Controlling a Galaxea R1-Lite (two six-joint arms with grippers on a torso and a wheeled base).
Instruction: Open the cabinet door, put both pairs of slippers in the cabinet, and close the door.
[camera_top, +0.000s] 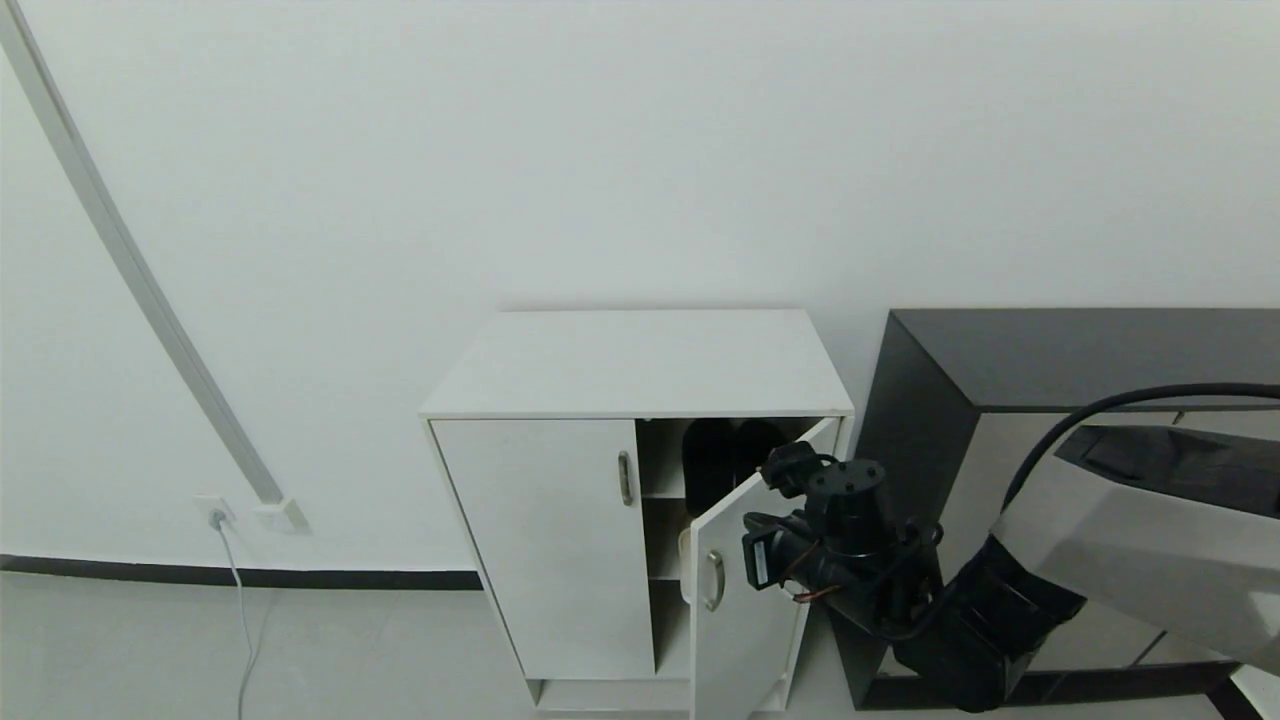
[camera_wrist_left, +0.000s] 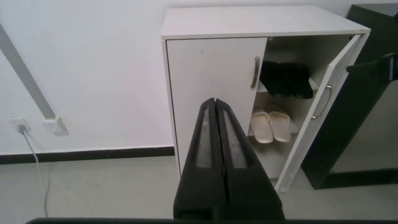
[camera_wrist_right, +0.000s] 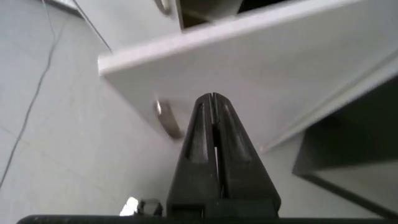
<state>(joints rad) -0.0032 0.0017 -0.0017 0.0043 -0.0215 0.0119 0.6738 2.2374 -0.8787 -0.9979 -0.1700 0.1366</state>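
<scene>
Cabinet (camera_top: 640, 365) stands against the wall. Its left door (camera_top: 545, 545) is closed and its right door (camera_top: 740, 620) is ajar. Inside you can see black slippers (camera_wrist_left: 286, 79) on the upper shelf and pale slippers (camera_wrist_left: 272, 126) on the shelf below, each pair side by side.

Your right gripper (camera_wrist_right: 213, 96) has its fingers pressed together, grasping nothing. It sits at the outer face of the right door, near the handle (camera_top: 714, 580); contact can't be told.

Your left gripper (camera_wrist_left: 216, 101) is likewise clenched and empty, held well back from the cabinet front.

A dark sideboard (camera_top: 1080, 350) stands just beside the cabinet.
</scene>
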